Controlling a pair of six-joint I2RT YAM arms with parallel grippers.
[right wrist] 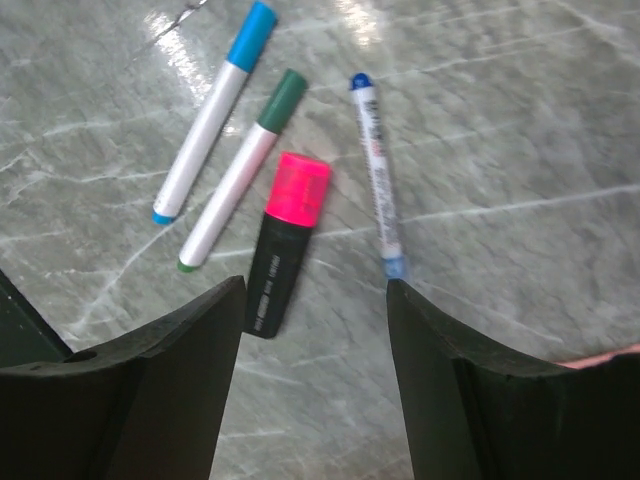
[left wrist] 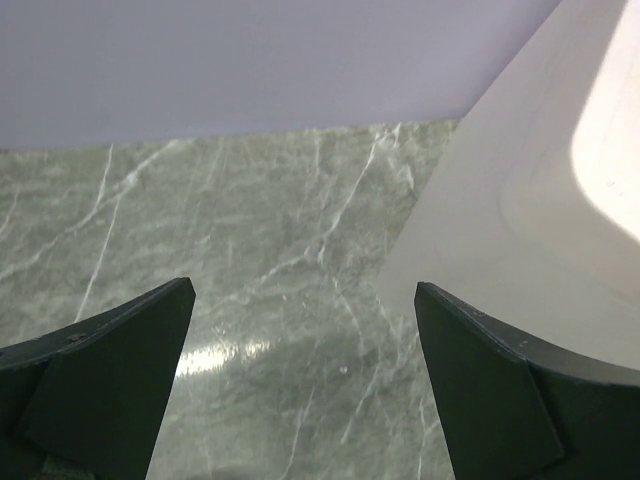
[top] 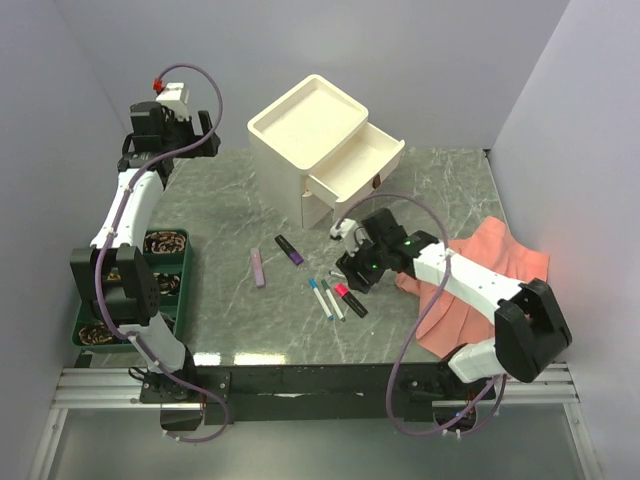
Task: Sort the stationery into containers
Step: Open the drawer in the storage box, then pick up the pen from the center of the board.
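Note:
Several stationery items lie on the marble top: a dark purple highlighter point(top: 290, 250), a lilac highlighter point(top: 259, 268), a blue-capped white pen point(right wrist: 212, 115), a green-capped white pen point(right wrist: 243, 170), a pink-and-black marker point(right wrist: 287, 245) and a thin blue-tipped pen point(right wrist: 376, 170). My right gripper point(right wrist: 315, 290) hovers open just above and behind them; its fingers hold nothing, and the marker's black end lies near the left finger. The cream drawer box point(top: 310, 125) stands at the back with one drawer point(top: 362, 160) pulled out. My left gripper point(left wrist: 305, 300) is open over bare table beside the box's corner point(left wrist: 530, 230).
A dark green crate point(top: 186, 290) holding brown rolls sits at the left edge under the left arm. A salmon-pink cloth point(top: 490, 265) lies at the right under the right arm. Walls close in the back and both sides.

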